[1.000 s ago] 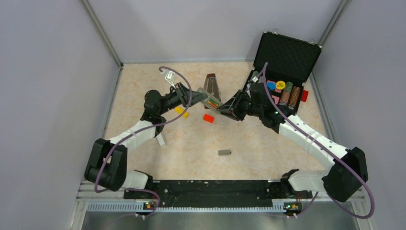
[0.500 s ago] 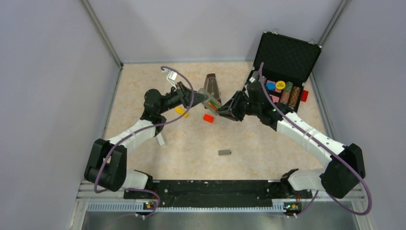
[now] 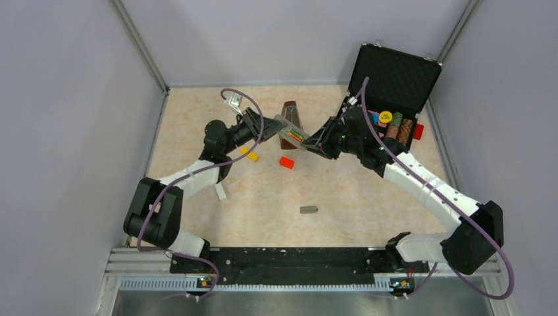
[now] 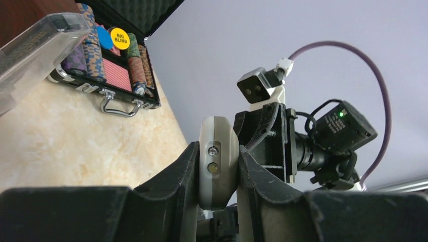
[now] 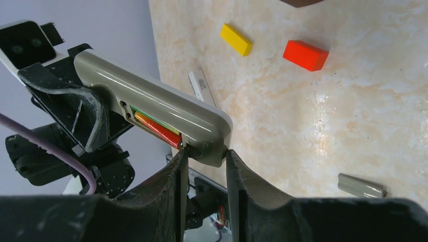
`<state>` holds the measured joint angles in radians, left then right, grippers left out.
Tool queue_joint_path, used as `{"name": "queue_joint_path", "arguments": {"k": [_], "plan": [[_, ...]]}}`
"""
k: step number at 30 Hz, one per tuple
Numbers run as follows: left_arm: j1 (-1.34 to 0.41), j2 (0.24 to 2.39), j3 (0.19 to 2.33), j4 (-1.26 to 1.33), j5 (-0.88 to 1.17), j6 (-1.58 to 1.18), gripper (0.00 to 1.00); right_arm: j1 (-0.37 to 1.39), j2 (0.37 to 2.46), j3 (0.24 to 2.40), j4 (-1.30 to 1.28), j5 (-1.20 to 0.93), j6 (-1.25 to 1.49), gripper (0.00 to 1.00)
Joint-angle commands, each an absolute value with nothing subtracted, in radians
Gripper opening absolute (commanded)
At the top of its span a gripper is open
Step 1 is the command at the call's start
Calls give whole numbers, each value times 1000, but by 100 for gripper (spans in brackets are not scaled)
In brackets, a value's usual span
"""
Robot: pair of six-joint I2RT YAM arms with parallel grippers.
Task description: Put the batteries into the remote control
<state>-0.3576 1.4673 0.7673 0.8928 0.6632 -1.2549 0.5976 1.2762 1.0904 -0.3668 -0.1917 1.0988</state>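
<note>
The remote (image 3: 288, 133) is up in the air over the middle of the bench (image 3: 263, 197), with a claw on each end. From above it looks like a short grey bar. It runs from far-left to near-right, from the left claw (image 3: 268, 126) to the right claw (image 3: 312, 143), and its open side faces up. The right wrist view shows more: the batteries (image 5: 157, 126), one red-orange and one green, lie side by side in the slot, along the remote's length. There the right claw is clenched on the rounded end nearest it. The left wrist view sees the remote only end-on, a small oval with two small round LEDs. It is squeezed between the left claw's two fingers (image 4: 181, 176), so that claw grasps the remote too. Down on the bench lie a grey cover (image 5: 361, 185), a red block (image 5: 305, 54), a yellow block (image 5: 235, 39) and a white bar (image 5: 202, 86), all apart from each other. An open black case (image 3: 395, 76) stands at the back right.
</note>
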Motion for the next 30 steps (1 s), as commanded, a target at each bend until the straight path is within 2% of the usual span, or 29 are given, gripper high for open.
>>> {"name": "queue_joint_path", "arguments": {"k": [1,5,8,12,25,30], "plan": [[-380,1466,789,1213,696,-1538,0,592,1295,1106,-438,-125,1035,30],[-372,1460,777,1150,669,-1526,0,583,1282,1116,-450,-126,1025,31],[-363,1453,774,1086,652,-1511,0,577,1268,1115,-460,-118,1026,37],[-357,1446,771,1030,636,-1496,0,567,1247,1114,-461,-114,1029,39],[-354,1436,750,999,608,-1495,0,544,1178,1095,-373,-181,1037,45],[-349,1420,756,963,602,-1495,0,543,1159,1061,-280,-238,1074,54]]}}
